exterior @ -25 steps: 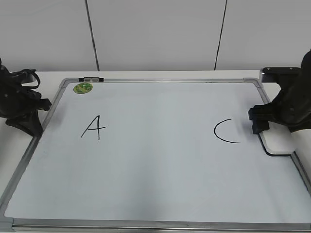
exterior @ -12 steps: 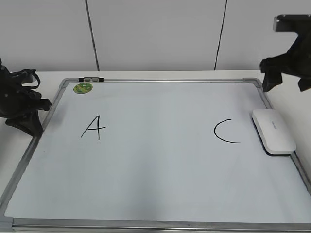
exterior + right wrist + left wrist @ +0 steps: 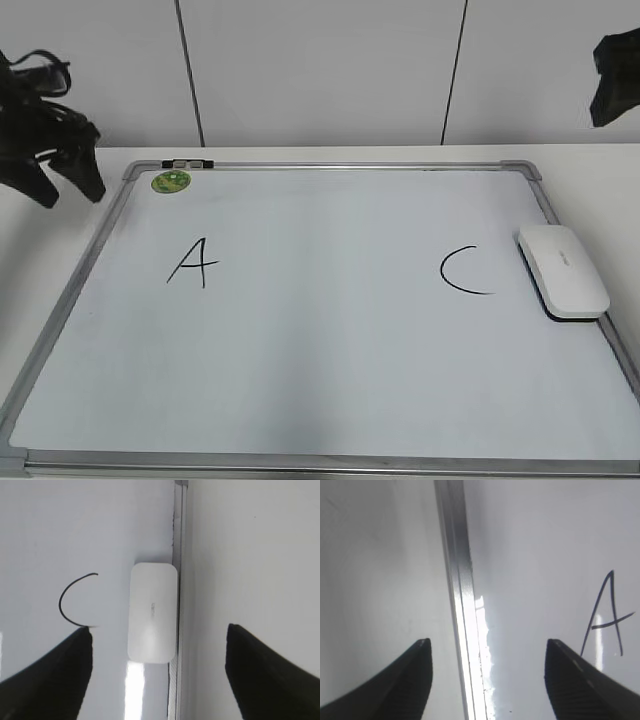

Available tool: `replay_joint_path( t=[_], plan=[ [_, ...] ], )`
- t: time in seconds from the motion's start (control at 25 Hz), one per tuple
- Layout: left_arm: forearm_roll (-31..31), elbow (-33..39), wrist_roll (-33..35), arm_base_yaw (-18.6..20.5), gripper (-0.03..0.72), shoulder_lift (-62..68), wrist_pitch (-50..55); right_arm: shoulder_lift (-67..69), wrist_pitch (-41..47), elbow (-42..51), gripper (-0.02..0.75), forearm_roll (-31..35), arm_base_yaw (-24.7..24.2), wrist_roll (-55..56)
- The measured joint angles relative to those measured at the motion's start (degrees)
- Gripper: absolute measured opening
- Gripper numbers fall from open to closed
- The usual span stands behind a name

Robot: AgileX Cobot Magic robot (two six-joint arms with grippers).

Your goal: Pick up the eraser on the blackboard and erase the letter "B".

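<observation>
The eraser [image 3: 563, 271], a white rounded block, lies flat on the blackboard [image 3: 320, 360] against its right frame, just right of the black "C" [image 3: 463, 271]. No letter "B" shows; the board between the "A" [image 3: 193, 263] and the "C" is blank. My right gripper [image 3: 612, 100] is open and empty, raised high at the upper right, well above the eraser. In the right wrist view the eraser [image 3: 153, 612] lies below my open right gripper [image 3: 158, 628]. My left gripper [image 3: 70, 190] is open and empty above the board's left frame, which shows in the left wrist view [image 3: 460, 595].
A green round sticker [image 3: 171, 181] and a small black clip [image 3: 187, 162] sit at the board's top left corner. The board's silver frame and grey corner caps rest on a white table [image 3: 590, 165]. A white panelled wall stands behind.
My right gripper let go of the eraser and rose up and away to the upper right. My left gripper lifted from the table beside the board's left frame.
</observation>
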Motion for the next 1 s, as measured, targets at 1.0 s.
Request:
replay_joint_path(
  t=[1.0],
  plan=[
    [7.43,23.91,-3.70,-3.20,0.523,-51.61,2.82,-22.86,13.14,2.41,0.594,6.40,0.00,-7.00]
  ],
)
